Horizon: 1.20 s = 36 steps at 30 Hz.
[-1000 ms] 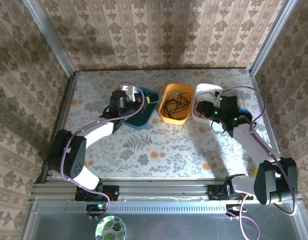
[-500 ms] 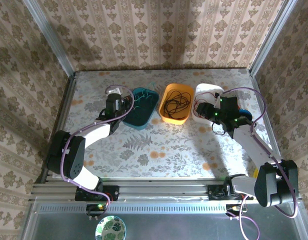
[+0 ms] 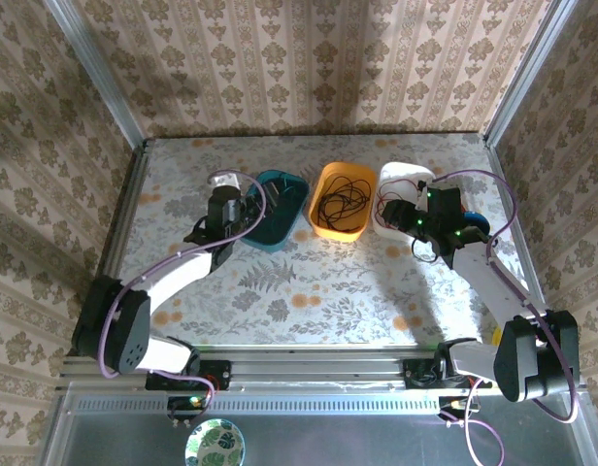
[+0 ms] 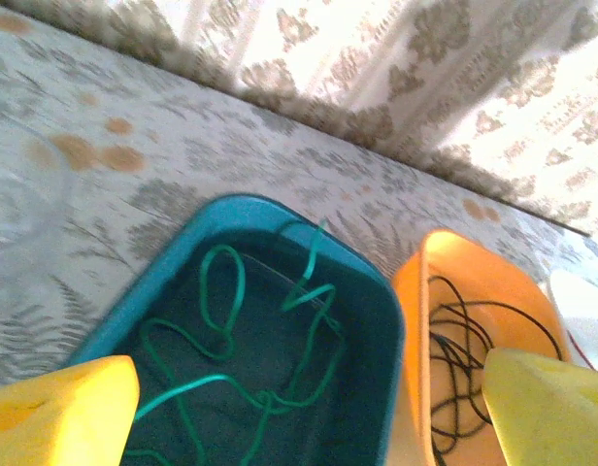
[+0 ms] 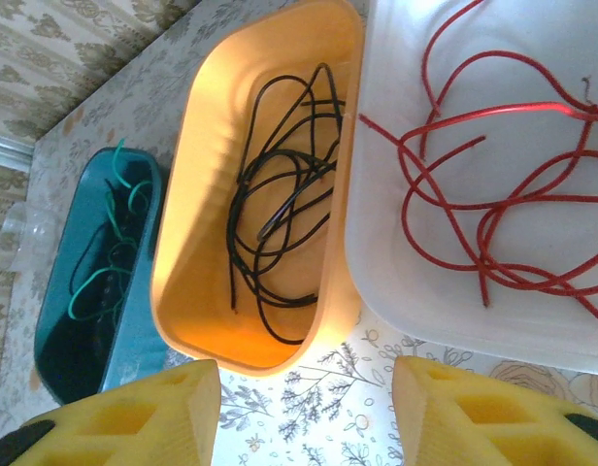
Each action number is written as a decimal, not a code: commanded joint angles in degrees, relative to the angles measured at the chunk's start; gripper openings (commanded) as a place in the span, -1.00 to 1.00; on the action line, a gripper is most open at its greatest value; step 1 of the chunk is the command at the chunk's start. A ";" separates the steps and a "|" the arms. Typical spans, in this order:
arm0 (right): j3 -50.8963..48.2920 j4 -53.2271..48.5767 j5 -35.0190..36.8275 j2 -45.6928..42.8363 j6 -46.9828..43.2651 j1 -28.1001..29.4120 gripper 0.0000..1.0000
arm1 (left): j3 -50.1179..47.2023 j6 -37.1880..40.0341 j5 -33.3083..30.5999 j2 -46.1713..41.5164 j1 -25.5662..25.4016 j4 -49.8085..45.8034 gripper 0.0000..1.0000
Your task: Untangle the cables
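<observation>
In the overhead view the left gripper [image 3: 245, 214] sits left of centre, at the near left edge of a teal bin [image 3: 280, 225]. Its wrist camera shows the two yellow fingertips [image 4: 61, 417] in the bottom corners of the frame, spread wide apart, with nothing between them but the bin below; the tool grips nothing. A green cable [image 4: 221, 345] lies in loose loops across the dark floor of the teal bin, and one strand rises toward the far rim.

Just to the right stands an orange bin [image 3: 343, 228], touching or nearly touching the teal one. A black cable [image 5: 280, 218] is coiled inside it in several overlapping loops.

Further right is a white bin [image 5: 415, 311], pressed against the orange bin's side. A red cable [image 5: 503, 112] sprawls over its floor in open curves.

The right gripper [image 3: 408, 217] hangs over the near edge of the white bin at centre right. Its wrist camera shows both yellow pads [image 5: 124, 417] along the bottom edge with a clear gap between them, and only the patterned table [image 3: 309, 282] shows through that gap. It is partly spread and holds nothing.

All three bins stand in a row across the upper middle of the table.
</observation>
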 commanded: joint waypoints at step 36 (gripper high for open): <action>-22.33 56.21 21.24 16.86 -32.07 -5.05 1.00 | -22.58 31.42 -16.68 -3.88 24.07 17.08 1.00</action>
